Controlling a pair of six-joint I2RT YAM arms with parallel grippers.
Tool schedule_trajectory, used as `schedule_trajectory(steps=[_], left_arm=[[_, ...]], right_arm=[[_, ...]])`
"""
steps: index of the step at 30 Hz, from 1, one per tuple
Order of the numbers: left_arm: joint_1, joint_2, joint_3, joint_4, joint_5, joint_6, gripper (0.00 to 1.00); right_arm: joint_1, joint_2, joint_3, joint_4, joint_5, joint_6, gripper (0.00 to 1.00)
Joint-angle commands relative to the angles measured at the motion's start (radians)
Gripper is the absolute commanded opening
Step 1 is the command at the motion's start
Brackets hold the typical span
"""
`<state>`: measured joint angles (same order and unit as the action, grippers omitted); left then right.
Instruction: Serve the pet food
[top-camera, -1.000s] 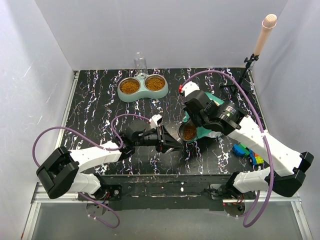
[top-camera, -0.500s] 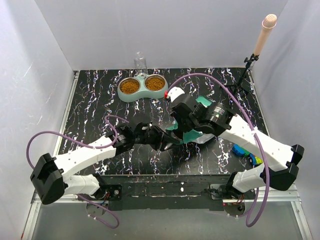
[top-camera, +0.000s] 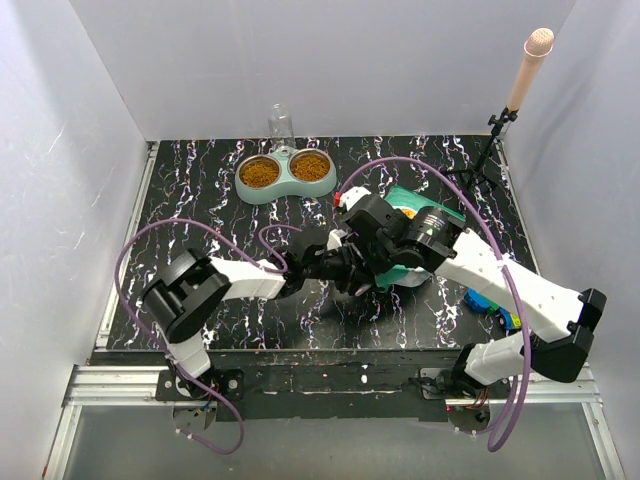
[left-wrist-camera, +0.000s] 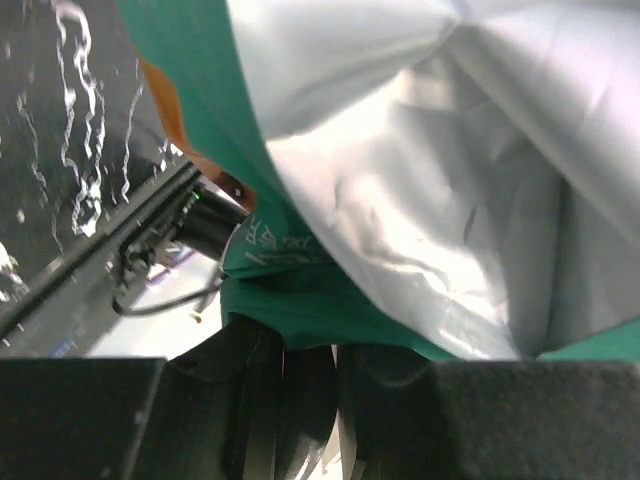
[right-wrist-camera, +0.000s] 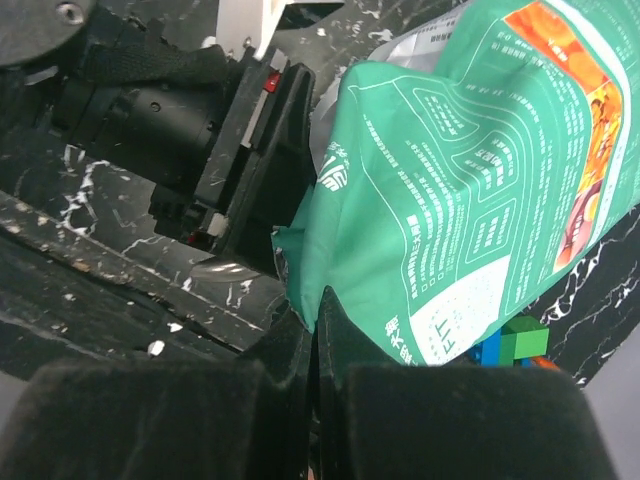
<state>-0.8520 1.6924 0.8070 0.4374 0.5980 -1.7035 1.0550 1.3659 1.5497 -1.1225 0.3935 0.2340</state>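
Teal bag (right-wrist-camera: 450, 200), one, sits mid-table, its edge pinched tight in your right gripper (right-wrist-camera: 315, 325). You cannot tell whether your left gripper (top-camera: 342, 271) grasps anything. Two pet food (top-camera: 259, 174) heaps fill one double bowl (top-camera: 285, 187) by the far edge, and bare tabletop (top-camera: 190, 200) lies to the left.

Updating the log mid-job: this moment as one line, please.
right gripper: shut on teal pet food bag | left gripper: at bag mouth, grip unclear | mint-green double steel bowl: both wells hold brown kibble
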Motion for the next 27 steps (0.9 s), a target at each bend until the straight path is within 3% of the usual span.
schedule_trajectory(steps=[1,11,18,27], left_arm=[[0.021,0.119,-0.014,0.149,-0.102,0.202,0.00],[0.022,0.029,-0.074,0.354,-0.081,0.202,0.00],[0.022,-0.135,-0.241,0.623,-0.103,0.119,0.00],[0.022,-0.362,-0.290,0.382,-0.089,0.131,0.00]], right_arm=[[-0.016,-0.090,0.041,0.216,-0.024,0.028,0.01],[-0.061,-0.111,0.013,0.199,0.125,-0.068,0.01],[-0.064,-0.134,-0.017,0.214,0.174,-0.105,0.01],[-0.118,-0.110,0.041,0.188,0.211,-0.073,0.01]])
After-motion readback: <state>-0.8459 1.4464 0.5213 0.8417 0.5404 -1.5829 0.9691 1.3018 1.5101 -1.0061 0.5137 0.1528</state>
